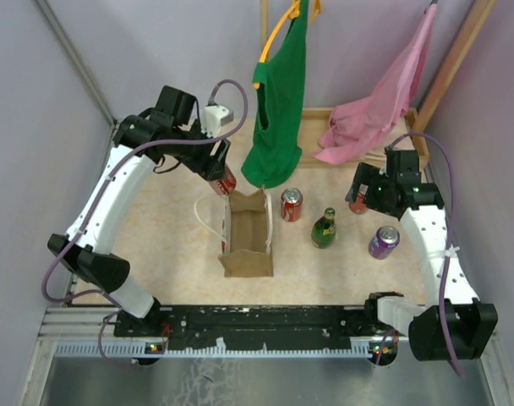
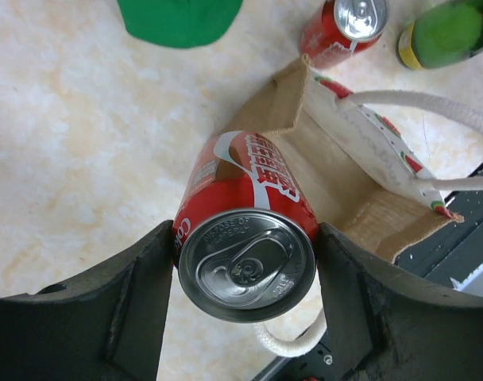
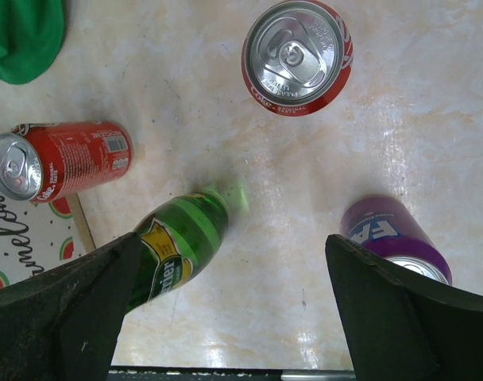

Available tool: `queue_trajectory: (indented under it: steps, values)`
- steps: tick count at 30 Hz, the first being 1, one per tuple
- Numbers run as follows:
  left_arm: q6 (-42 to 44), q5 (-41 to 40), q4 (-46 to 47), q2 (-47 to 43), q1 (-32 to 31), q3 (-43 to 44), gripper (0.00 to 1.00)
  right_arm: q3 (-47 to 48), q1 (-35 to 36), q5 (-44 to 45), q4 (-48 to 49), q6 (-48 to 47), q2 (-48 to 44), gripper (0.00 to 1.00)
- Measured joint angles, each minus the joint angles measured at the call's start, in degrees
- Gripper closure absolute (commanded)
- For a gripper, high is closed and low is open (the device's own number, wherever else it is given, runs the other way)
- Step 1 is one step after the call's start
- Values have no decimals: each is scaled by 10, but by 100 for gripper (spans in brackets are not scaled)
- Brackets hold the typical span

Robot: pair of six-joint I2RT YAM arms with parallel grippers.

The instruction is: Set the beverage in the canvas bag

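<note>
Black fingers of left gripper are seen closest in the left wrist view, clamped on held can, red, lid toward the lens. Bag is seen just past it, mouth open, white handle laid across. Second red can and bottle are noted beyond the bag, green shirt at the top edge.

Right wrist view: right gripper is held wide apart, nothing between its fingers. Bottle is seen under the left finger, purple can by the other, third red can upright beyond.

Top view: held can is carried above the table at the bag's far left corner, not lowered inside. Bag is stood upright at table centre. Right gripper is hung over the third red can. Pink cloth is hung at the back.
</note>
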Motion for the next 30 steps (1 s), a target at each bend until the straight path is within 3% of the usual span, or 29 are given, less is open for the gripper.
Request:
queue_trajectory:
  steps: [8, 20, 30]
  values:
    - [-21, 27, 10, -11, -7, -46, 100, 0, 0, -2, -1, 0, -4, 1]
    - [-18, 49, 14, -15, -102, -49, 100, 0, 0, -6, -3, -2, -4, 1]
    - [-10, 16, 60, -38, -136, -166, 100, 0, 0, -10, -3, -2, -4, 1]
